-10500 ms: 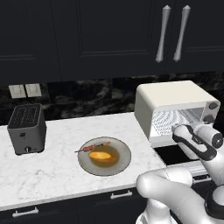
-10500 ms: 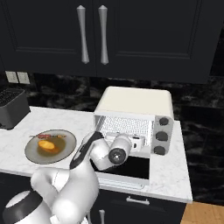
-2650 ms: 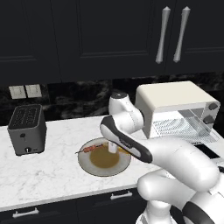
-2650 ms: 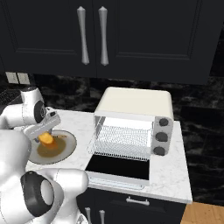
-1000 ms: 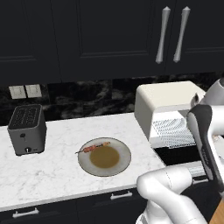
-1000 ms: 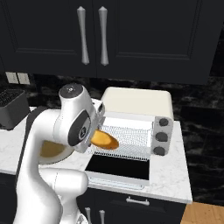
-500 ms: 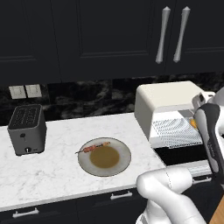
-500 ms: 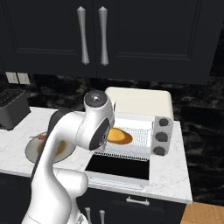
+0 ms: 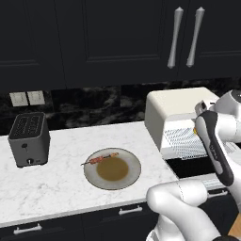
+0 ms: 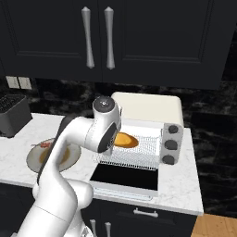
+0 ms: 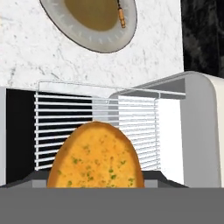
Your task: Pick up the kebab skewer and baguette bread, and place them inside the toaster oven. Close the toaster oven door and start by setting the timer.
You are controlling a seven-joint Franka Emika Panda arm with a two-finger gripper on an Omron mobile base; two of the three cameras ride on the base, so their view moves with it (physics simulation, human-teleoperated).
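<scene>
The golden-orange baguette bread (image 10: 126, 140) hangs at the mouth of the cream-white toaster oven (image 10: 148, 109), just over its wire rack (image 10: 134, 156). My gripper (image 10: 117, 140) is shut on it, the fingers hidden behind the wrist. In the hand view the baguette bread (image 11: 96, 157) sits between the fingertips, with the wire rack (image 11: 65, 122) beyond it. The toaster oven door (image 10: 124, 178) lies open and flat in front. The kebab skewer (image 9: 100, 160) rests on the far rim of the grey plate (image 9: 132, 175), left of the oven.
A dark grey slot toaster (image 9: 30, 139) stands at the counter's left. Three dark knobs (image 10: 171, 144) sit on the oven's right side. Black cabinets with silvery handles (image 9: 186, 37) hang overhead. My white arm (image 9: 214, 141) covers the oven's front in the left base view.
My arm has swung right from the plate to the oven with the baguette bread, which has moved from the door's left edge to over the wire rack.
</scene>
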